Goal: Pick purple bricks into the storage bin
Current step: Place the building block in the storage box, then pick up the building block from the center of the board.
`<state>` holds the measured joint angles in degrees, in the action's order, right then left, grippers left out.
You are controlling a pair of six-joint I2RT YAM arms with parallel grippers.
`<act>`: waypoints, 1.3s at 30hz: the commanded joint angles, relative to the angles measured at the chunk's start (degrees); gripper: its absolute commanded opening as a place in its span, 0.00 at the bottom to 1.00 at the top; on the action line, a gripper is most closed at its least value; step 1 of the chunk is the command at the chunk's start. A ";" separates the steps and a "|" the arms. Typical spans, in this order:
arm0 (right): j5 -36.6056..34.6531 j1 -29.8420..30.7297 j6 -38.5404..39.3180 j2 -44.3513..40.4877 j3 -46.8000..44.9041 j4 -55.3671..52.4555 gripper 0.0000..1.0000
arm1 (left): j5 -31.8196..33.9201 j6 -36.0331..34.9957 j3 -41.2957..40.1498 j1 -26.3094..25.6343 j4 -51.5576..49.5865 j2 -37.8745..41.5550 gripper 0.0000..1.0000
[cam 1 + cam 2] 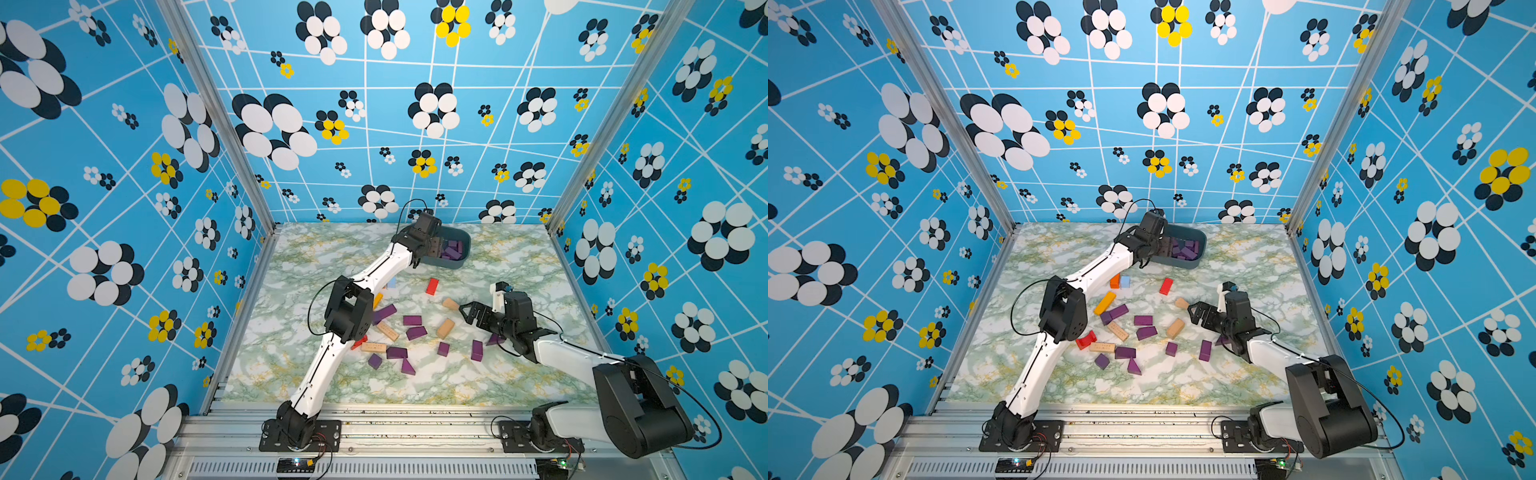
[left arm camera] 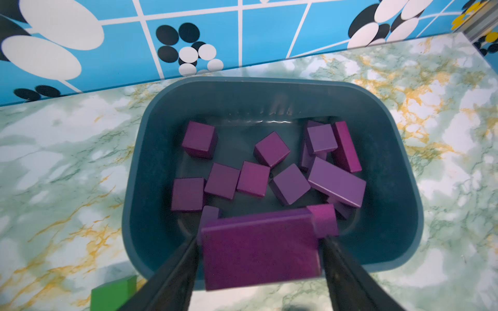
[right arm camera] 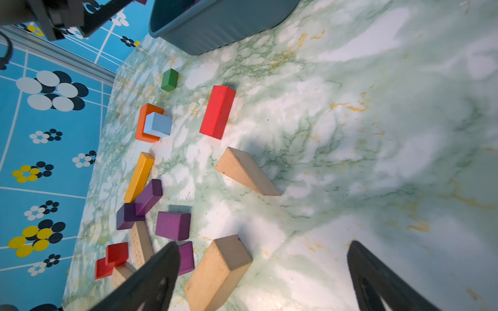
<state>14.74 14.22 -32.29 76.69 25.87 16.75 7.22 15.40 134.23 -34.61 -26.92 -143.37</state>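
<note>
Pointing across L fingers [image 2: 177,269]: purple brick [image 2: 258,250]

Green-marbled table [image 1: 519,270] carries storage bin [image 1: 464,246], scattered purple bricks [image 1: 412,320], tan blocks [image 1: 445,328], red block [image 1: 432,286], orange bar [image 1: 1104,302].

Lab cell: patterned walls [image 1: 374,104], aluminium frame [image 1: 218,112]

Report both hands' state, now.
Left hand: purple brick between the jaws over the storage bin; gripped or released, cannot tell.
Right hand: open, empty.
</note>
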 commanded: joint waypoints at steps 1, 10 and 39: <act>-2.24 -0.11 1.62 0.39 1.02 -2.03 0.99 | 0.07 -1.36 1.82 -0.05 -0.86 -0.90 0.99; -2.51 -0.07 1.60 0.69 1.04 -2.00 0.99 | 5.24 -7.13 -3.63 -1.96 -0.38 5.96 0.99; -18.76 7.15 11.92 -7.46 5.54 -16.43 0.86 | 15.28 -0.88 -85.63 -15.07 20.37 73.21 1.00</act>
<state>1.39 20.18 -23.73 71.46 29.34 5.78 22.13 12.34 52.90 -49.17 -8.51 -73.97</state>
